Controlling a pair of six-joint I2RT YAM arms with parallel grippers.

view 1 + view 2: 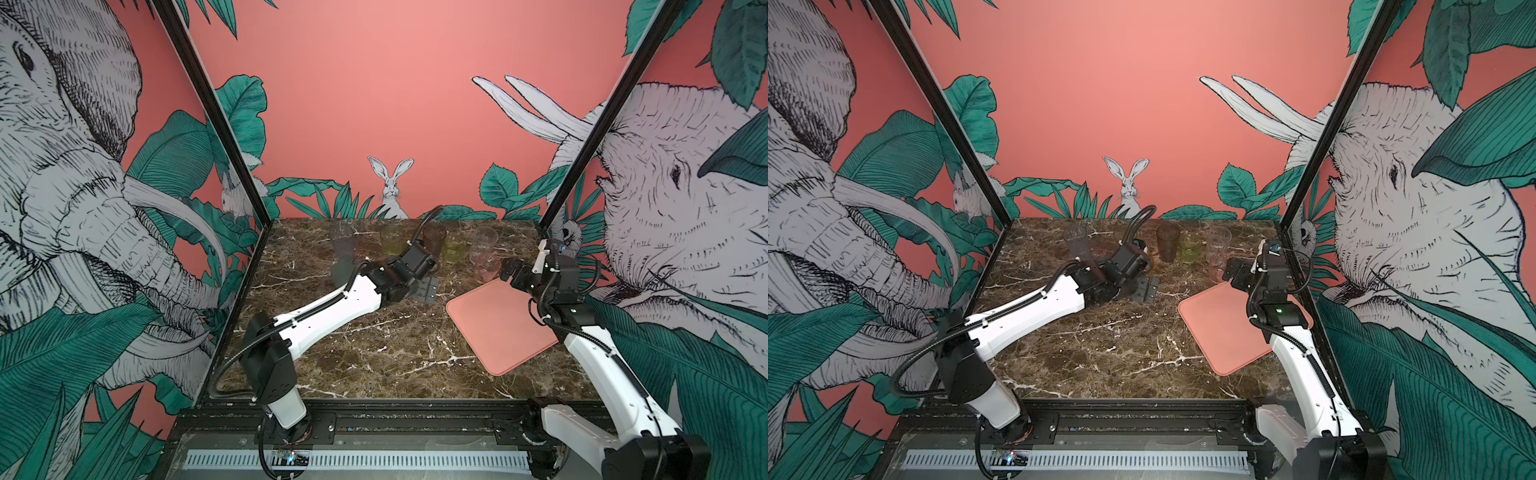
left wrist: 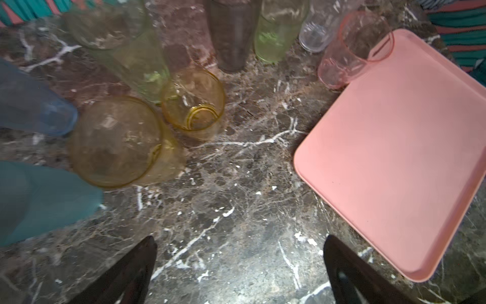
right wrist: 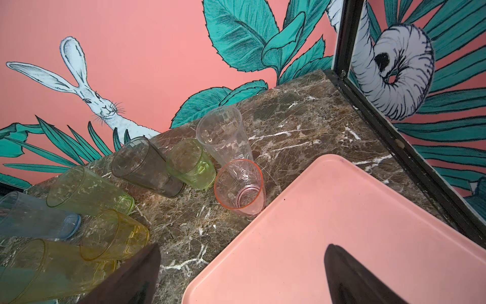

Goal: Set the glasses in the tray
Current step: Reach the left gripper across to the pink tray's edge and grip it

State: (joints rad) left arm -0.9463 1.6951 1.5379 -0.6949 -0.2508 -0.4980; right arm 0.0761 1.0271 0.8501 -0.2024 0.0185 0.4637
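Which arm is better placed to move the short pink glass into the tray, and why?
Likely right. The open right gripper hangs at the far corner of the tray, with the pink glass just ahead, beside its rim. The left gripper is nearer the amber glasses.

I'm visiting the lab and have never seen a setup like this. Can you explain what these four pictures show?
Two white robot arms work at a marble table. Two pictures look down from a camera overhead, and the other two come from a camera on each arm's wrist. Toward the back wall stand nine translucent tumblers in different tints. One of them, a pink tumbler, is close beside the salmon-pink tray, which has nothing in it yet. The left gripper and the right gripper are both open and hold nothing.
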